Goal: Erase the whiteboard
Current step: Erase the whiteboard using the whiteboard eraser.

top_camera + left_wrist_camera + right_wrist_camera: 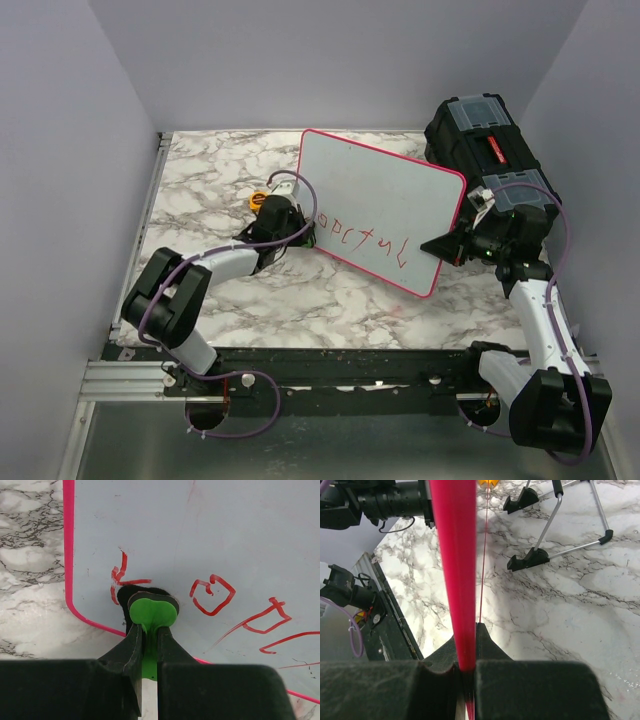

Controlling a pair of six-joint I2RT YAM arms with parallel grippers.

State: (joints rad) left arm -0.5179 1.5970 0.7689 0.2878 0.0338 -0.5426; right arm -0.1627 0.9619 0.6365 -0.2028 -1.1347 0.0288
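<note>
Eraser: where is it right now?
Left wrist view: the eraser sits pinched in the left hand, at the whiteboard's lower left corner, beside the end of the red lettering.

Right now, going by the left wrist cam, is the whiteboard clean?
No: red marker lettering shows on the whiteboard, right beside the green eraser pinched in the left gripper.

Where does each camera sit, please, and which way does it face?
Top external: above and behind the bases, looking down on table, whiteboard, left arm, right arm.
Left wrist: faces the whiteboard's lettered face; left gripper holds a green eraser at the lettering.
Right wrist: looks along the pink rim edge-on; right gripper clamps it.
Shared: both wrist views show the pink rim.
</note>
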